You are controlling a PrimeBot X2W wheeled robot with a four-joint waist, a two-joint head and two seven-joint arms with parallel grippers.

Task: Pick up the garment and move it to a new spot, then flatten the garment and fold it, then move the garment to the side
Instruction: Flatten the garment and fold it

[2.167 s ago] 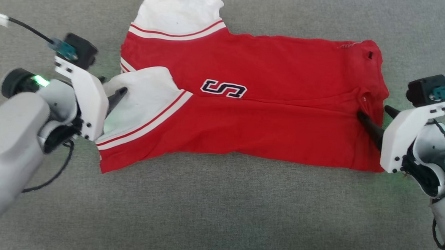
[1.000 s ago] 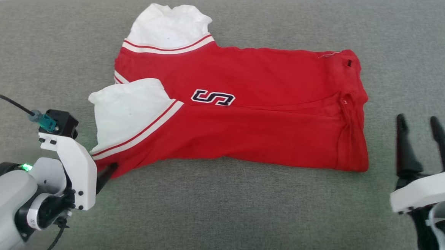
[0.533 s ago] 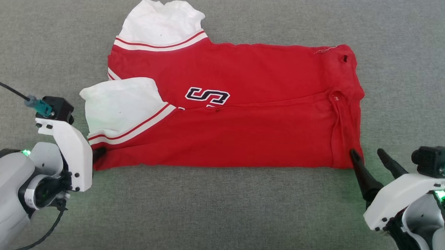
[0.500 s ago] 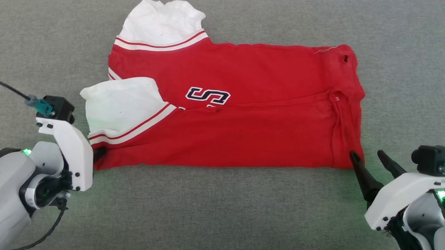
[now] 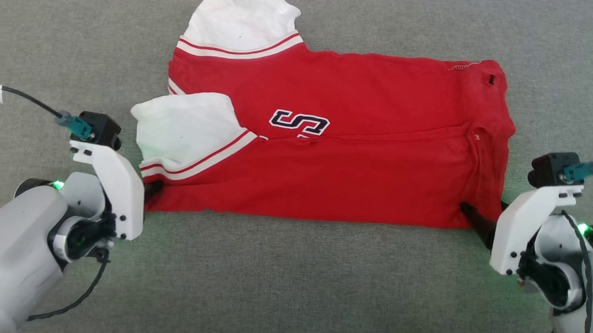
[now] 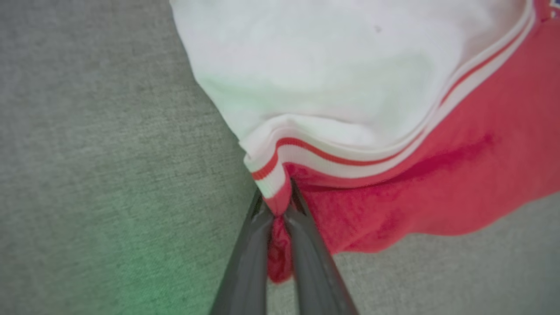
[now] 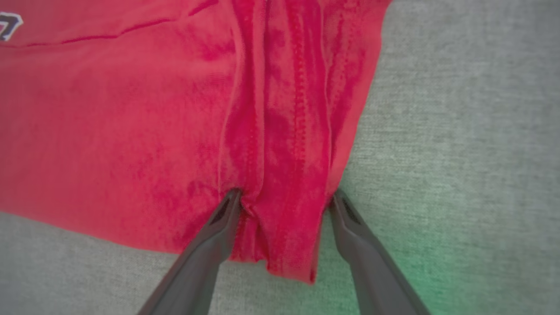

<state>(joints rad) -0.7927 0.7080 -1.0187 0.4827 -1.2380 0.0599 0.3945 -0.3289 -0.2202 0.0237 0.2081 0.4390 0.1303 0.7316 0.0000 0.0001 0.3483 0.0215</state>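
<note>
**Item:** the garment (image 5: 356,180), a red jersey shirt with white sleeve ends (image 5: 187,125), striped bands (image 6: 306,151) and a dark "S" emblem (image 5: 299,122).

**Location:** lies flat on a grey fabric-covered surface (image 5: 290,288), folded lengthwise. Its straight near edge runs from one gripper to the other.

**Left gripper** (image 6: 280,214): clenched on the near-left corner, with striped band and red hem pinched together between the fingers.

**Right gripper** (image 7: 284,197): jaws spread and nothing grasped. The fingers straddle the bunched, seamed near-right corner. Whether either finger has slipped under the cloth cannot be told.

**Handling (judged):** light, soft and limp, not fragile. It would likely sag between two holds, and the stacked layers may slide apart.

**Recommended hold:** both near corners, biting through every layer at the thicker band or seam.
</note>
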